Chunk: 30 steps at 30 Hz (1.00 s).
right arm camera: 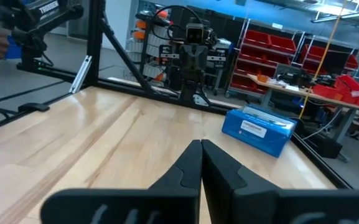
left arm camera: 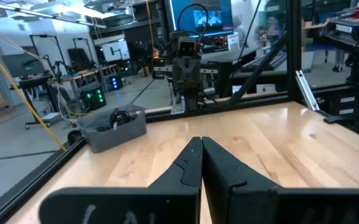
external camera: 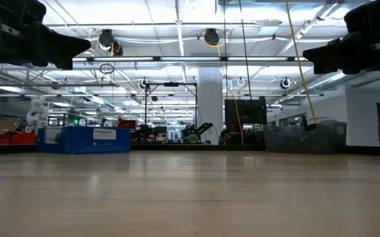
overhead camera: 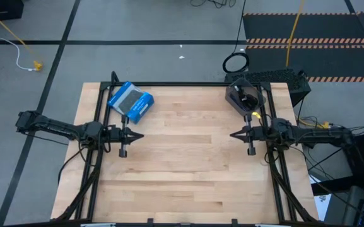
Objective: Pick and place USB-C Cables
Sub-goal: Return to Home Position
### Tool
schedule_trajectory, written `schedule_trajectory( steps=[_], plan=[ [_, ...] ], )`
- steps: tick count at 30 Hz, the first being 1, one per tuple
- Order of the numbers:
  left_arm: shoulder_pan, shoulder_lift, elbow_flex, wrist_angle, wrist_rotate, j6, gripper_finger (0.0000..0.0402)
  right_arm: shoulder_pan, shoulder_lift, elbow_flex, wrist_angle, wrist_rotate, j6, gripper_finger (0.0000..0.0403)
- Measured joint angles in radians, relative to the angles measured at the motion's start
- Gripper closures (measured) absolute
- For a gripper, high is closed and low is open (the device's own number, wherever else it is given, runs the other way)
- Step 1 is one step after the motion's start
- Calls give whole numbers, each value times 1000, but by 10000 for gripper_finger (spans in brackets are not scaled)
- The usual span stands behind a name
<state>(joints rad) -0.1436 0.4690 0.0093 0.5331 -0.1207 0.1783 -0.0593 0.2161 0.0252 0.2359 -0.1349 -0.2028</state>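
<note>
A grey bin (overhead camera: 245,94) stands at the table's far right corner with black cables (overhead camera: 248,98) lying inside it; they also show in the left wrist view as dark loops (left arm camera: 117,116) above the bin's rim. No blue-purple cable shows. My left gripper (overhead camera: 137,135) hovers shut over the table's left side, pointing right. My right gripper (overhead camera: 233,134) hovers shut over the right side, pointing left, just nearer than the bin. Both sets of fingers meet at their tips in the wrist views (left arm camera: 201,140) (right arm camera: 201,144) and hold nothing.
A blue-and-grey box (overhead camera: 131,101) lies at the table's far left, beyond my left gripper. A large black cable hoop (overhead camera: 235,63) lies on the floor behind the table. Bare wood (overhead camera: 185,164) spreads between and in front of the arms. A black frame (overhead camera: 169,84) edges the table.
</note>
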Motion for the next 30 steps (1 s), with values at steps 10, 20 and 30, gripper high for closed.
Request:
schedule_trajectory(
  steps=[10,20,30],
  plan=[
    [0,0,0,0,0,1,395,-1,-137,0,-119,3,-8,403],
    [0,0,1,2,0,0,397,-1,-214,0,-196,10,-4,403],
    [0,0,1,13,0,20,398,-17,-214,0,-207,9,-16,403]
  ],
)
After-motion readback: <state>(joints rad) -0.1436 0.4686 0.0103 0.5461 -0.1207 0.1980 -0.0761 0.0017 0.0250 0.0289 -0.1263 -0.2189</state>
